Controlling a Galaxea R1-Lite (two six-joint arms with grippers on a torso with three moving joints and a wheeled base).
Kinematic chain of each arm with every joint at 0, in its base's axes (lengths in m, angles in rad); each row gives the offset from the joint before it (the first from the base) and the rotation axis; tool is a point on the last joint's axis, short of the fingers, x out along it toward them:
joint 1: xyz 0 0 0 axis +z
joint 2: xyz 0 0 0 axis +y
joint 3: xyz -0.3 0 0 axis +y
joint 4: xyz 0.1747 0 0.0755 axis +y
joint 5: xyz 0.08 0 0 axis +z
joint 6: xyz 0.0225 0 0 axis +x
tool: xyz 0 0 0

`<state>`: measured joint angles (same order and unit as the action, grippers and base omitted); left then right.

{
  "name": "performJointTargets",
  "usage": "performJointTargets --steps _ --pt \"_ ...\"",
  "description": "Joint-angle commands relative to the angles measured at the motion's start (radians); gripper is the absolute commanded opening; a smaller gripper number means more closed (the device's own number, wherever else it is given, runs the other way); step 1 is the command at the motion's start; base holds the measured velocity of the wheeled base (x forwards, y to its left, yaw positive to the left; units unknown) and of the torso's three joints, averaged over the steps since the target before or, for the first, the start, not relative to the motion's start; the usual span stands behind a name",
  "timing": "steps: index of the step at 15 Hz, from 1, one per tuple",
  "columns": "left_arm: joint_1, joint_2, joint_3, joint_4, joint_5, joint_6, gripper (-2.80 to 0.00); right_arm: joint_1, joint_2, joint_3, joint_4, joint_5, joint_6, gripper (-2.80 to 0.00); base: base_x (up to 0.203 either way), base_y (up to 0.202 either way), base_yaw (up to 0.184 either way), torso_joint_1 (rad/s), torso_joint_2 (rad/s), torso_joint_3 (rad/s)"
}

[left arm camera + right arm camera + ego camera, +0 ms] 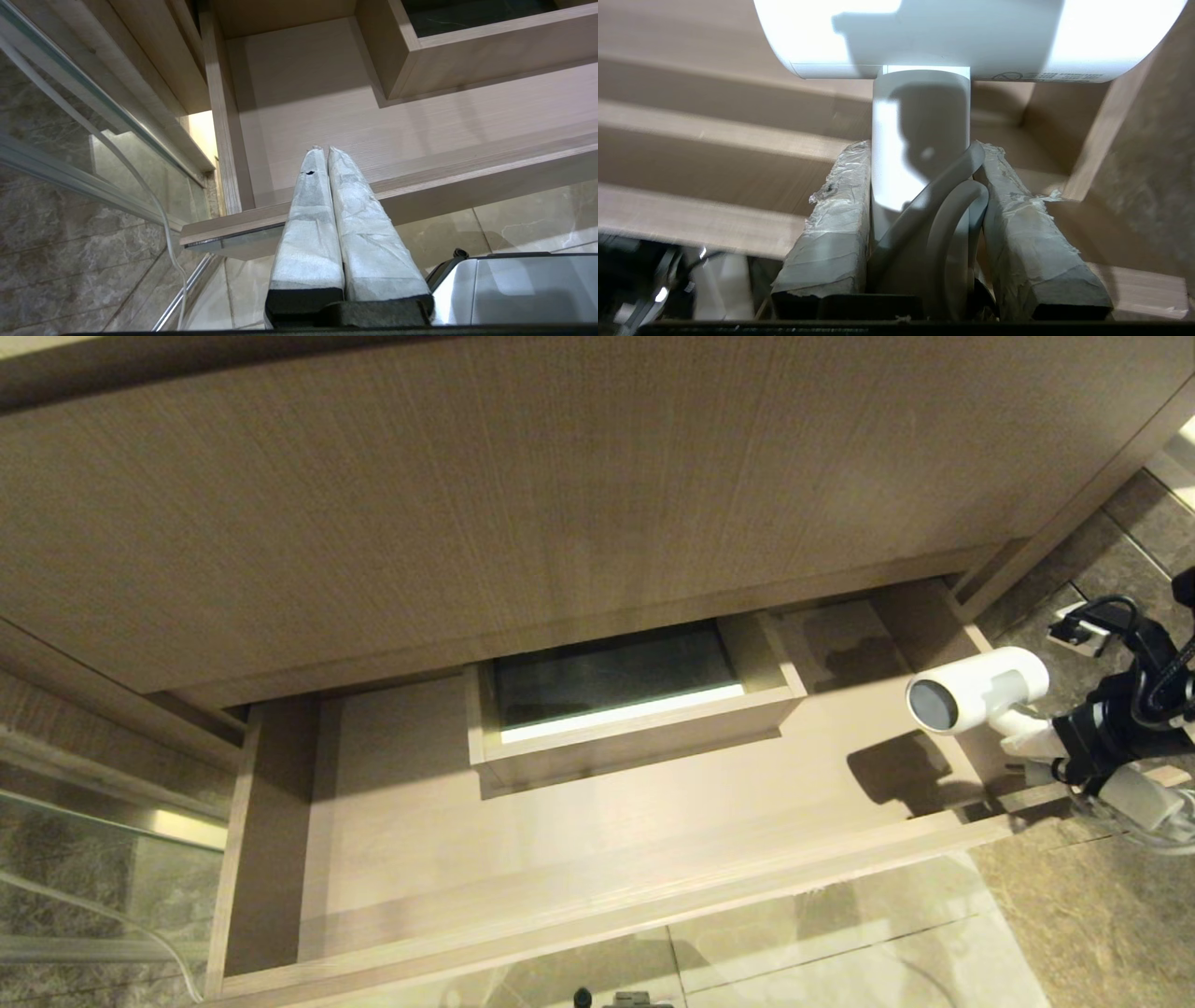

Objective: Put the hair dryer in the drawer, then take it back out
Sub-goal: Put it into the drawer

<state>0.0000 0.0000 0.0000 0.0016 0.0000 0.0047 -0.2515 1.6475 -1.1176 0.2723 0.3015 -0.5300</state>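
Head view: nearest lies a glossy beige tiled floor, turning to darker mottled stone at the right, with a glass panel in a metal frame at the left. Beyond it the drawer stands pulled out, wide and shallow, of light-brown wood grain, with a boxed rectangular cutout in the middle of its floor showing dark stone below. Behind the drawer rises a taller wood-grain panel of the same colour.

The hair dryer hangs above the drawer's right end, clear of its floor, throwing a shadow there. Its white barrel points leftward with a dark grey round end. The right claw is clamped on the white handle, a loop of white cord caught between the taped fingers.

The left claw hovers by the drawer's left front corner, its fingers pressed together.
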Motion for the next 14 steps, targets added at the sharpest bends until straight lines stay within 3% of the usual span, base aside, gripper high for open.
performJointTargets --steps 1,4,10,14 --pt "0.000 0.000 0.002 0.000 0.000 0.000 -2.80 0.000 0.027 -0.027 0.009 0.001 -0.010 -2.80 0.000 0.000 0.000 0.000 0.00 0.000" --pt "0.000 0.000 0.002 0.000 0.000 0.000 -2.80 0.000 -0.034 0.100 0.004 0.002 -0.014 -2.80 0.000 0.000 0.000 0.000 0.00 0.000" --pt "0.000 0.000 0.002 0.000 0.000 0.000 -2.80 0.027 0.060 -0.028 -0.062 0.003 -0.025 -2.80 0.000 0.000 0.000 0.000 0.00 0.000" --pt "0.000 0.000 0.002 0.000 0.000 0.000 -2.80 0.062 0.095 -0.030 -0.071 0.002 -0.037 -2.80 0.000 0.000 0.000 0.000 0.00 0.000"
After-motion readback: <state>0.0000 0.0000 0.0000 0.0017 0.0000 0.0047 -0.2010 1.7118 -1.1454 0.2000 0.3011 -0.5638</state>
